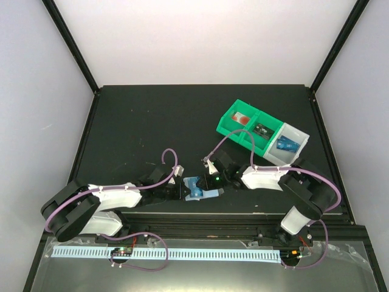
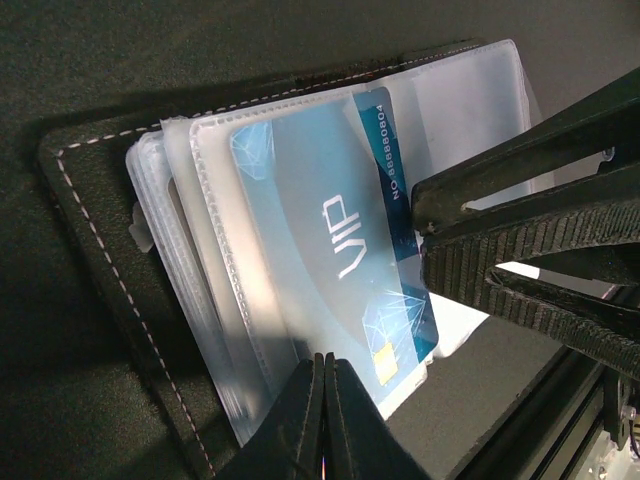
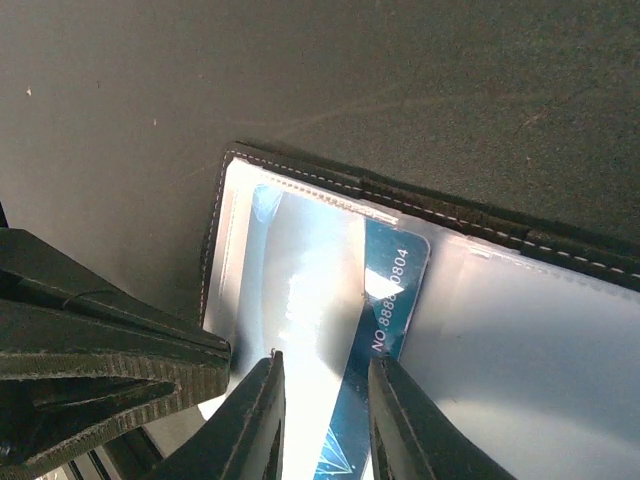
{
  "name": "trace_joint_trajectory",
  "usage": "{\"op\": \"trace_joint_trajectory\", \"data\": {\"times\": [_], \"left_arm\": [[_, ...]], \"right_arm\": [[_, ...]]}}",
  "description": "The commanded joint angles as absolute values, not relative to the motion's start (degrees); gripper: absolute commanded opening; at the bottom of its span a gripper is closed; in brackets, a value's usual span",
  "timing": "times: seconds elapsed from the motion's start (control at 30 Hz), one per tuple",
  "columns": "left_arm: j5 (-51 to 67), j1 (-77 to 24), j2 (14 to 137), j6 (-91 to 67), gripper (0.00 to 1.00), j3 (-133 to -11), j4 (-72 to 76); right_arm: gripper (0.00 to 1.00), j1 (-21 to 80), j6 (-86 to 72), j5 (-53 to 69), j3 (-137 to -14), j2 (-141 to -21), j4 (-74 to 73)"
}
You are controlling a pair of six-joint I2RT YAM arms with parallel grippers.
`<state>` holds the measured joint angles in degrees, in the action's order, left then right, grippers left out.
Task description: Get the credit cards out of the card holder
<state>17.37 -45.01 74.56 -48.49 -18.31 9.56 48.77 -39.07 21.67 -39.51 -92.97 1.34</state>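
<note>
Your left gripper (image 2: 322, 410) is closed, seemingly pinching the holder (image 2: 200, 250) at its near sleeve edge. Just beyond those jaws a card (image 2: 385, 180) sits half slid out, its bright strip between the right gripper's (image 3: 322, 365) narrowly parted jaws, not clearly clamped. Well beyond them, the tray's (image 1: 231, 118) grey bin already holds one freed card (image 1: 284, 145).

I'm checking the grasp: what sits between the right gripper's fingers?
The blue card, partly out of the holder, lies between the fingers of the right gripper; the right wrist view shows it.
</note>
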Motion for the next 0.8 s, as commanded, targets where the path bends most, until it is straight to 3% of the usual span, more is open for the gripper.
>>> {"op": "trace_joint_trajectory", "data": {"times": [0.0,0.3,0.77], "left_arm": [[15.0,-44.7,74.6,-47.3,0.02,-17.4,7.2],[13.4,-44.7,70.7,-46.4,0.03,-17.8,3.8],[12.6,-44.7,71.1,-44.5,0.02,-19.2,1.4]], "right_arm": [[0.28,48.9,-37.7,19.8,-40.1,-93.9,2.9],[0.30,48.7,-37.7,15.8,-38.5,-90.6,0.9],[0.30,48.5,-39.0,21.1,-39.9,-94.9,4.7]]}}
